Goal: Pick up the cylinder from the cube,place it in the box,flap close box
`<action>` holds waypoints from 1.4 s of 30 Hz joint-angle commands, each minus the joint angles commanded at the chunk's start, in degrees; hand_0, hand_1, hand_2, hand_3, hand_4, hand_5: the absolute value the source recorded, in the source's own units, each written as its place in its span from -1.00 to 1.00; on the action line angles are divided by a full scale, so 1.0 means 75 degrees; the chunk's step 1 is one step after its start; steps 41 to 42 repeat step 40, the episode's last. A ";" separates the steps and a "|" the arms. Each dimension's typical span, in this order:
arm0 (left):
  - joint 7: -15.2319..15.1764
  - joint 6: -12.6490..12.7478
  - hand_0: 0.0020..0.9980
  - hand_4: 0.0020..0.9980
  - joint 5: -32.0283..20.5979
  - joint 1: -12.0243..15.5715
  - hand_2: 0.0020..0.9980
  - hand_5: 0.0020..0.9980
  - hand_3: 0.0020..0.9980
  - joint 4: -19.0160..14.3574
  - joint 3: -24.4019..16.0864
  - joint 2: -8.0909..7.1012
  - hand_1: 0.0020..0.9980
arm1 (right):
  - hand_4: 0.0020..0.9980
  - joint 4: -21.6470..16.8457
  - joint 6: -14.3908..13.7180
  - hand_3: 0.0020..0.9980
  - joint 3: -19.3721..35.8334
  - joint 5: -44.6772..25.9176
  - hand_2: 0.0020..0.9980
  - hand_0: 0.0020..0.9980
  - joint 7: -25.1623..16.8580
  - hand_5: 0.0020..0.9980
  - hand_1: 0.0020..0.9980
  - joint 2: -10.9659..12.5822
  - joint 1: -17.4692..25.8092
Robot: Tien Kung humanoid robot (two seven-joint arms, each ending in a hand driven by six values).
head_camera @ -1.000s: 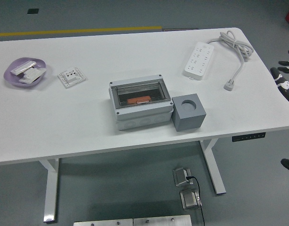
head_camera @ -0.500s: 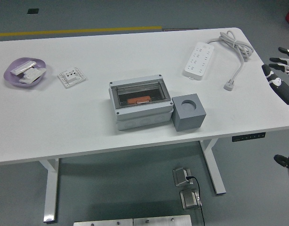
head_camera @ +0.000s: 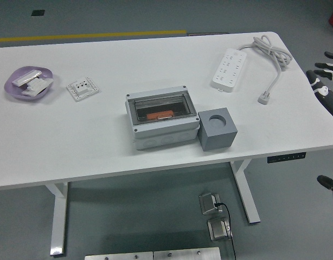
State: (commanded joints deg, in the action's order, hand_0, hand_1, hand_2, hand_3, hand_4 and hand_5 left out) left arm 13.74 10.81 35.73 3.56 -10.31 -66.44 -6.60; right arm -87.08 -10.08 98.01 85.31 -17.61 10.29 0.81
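Right hand (head_camera: 325,81) has drawn back toward the edge

One box (head_camera: 162,120), one cube (head_camera: 217,129) — one power strip (head_camera: 230,68), one bowl (head_camera: 29,83).

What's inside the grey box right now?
Through the clear flap of the grey box an orange piece lies on the floor. The box's lower interior is hidden by its walls. The cube beside it shows an empty round hole.
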 joint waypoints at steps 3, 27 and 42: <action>0.0001 0.0015 0.31 0.34 -0.0020 0.0002 0.15 -0.59 0.34 0.0000 -0.0066 0.0016 0.29 | 0.86 0.0012 -0.0019 0.52 -0.0003 -0.0069 0.28 0.38 -0.0044 0.02 0.20 -0.0005 -0.0015; -0.0115 -0.0012 0.31 0.34 -0.0415 -0.0009 0.15 -0.59 0.34 0.0000 0.0130 0.0076 0.29 | 0.84 0.0017 -0.0076 0.49 0.0036 -0.0179 0.28 0.37 -0.0120 0.00 0.18 0.0048 -0.0102; -0.0136 -0.0018 0.31 0.34 -0.0498 0.0012 0.15 -0.59 0.34 0.0000 0.0191 0.0094 0.29 | 0.82 0.0055 -0.0066 0.49 0.0004 -0.0151 0.27 0.37 -0.0104 -0.03 0.18 0.0056 -0.0142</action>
